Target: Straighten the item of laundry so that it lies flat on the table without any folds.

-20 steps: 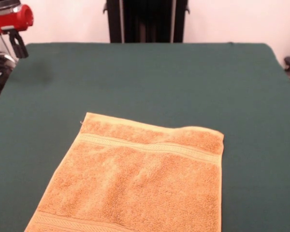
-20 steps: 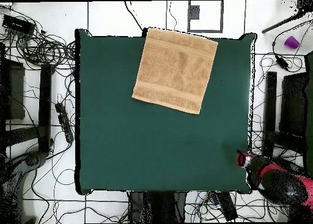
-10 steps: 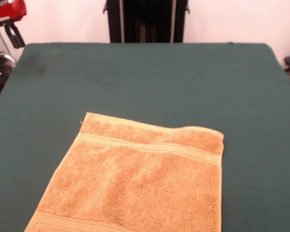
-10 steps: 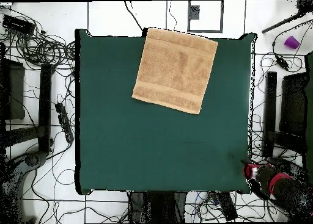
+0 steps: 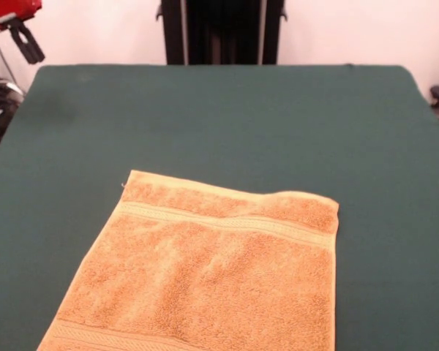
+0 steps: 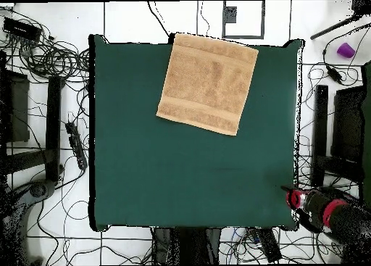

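Golden-orange terry hand towel (image 6: 207, 83) lies flat, no folds visible, on dark green felt table (image 6: 181, 183); task looks done; gripper (image 5: 25, 45) off at table corner, jaws closed

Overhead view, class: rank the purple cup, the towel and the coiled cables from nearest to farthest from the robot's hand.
Measured from the hand at the table's lower right corner:
1. Towel, at the table's top edge.
2. Purple cup, upper right, on the floor.
3. Coiled cables, upper left, beyond the table.

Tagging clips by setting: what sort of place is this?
Probably a robotics lab: a green table holding one towel, cables strewn over the tiled floor, and a red robot arm at the table's corner.
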`<state>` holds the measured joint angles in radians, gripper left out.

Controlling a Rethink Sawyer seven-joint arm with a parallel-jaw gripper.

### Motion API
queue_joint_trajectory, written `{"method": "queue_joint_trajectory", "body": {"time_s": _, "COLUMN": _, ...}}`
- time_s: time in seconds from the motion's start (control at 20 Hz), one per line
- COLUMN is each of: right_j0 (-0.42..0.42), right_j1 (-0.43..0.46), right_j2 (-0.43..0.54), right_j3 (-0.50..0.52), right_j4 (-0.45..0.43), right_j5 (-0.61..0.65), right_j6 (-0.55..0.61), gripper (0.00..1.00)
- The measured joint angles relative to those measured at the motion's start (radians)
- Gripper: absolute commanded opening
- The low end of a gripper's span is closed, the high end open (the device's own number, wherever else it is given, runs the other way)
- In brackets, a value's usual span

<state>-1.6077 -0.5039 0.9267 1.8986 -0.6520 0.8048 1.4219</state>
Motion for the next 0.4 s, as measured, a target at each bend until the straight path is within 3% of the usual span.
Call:
{"method": "queue_joint_trajectory", "body": {"time_s": 0.35, "right_j0": 0.069, "right_j1": -0.025, "right_j2": 0.0, "right_j3": 0.0, "right_j4": 0.018, "right_j5": 0.0, "right_j6": 0.0, "gripper": 0.0}}
{"method": "queue_joint_trajectory", "body": {"time_s": 0.4, "right_j0": 0.097, "right_j1": -0.035, "right_j2": 0.0, "right_j3": 0.0, "right_j4": 0.018, "right_j5": 0.0, "right_j6": 0.0, "gripper": 1.0}}
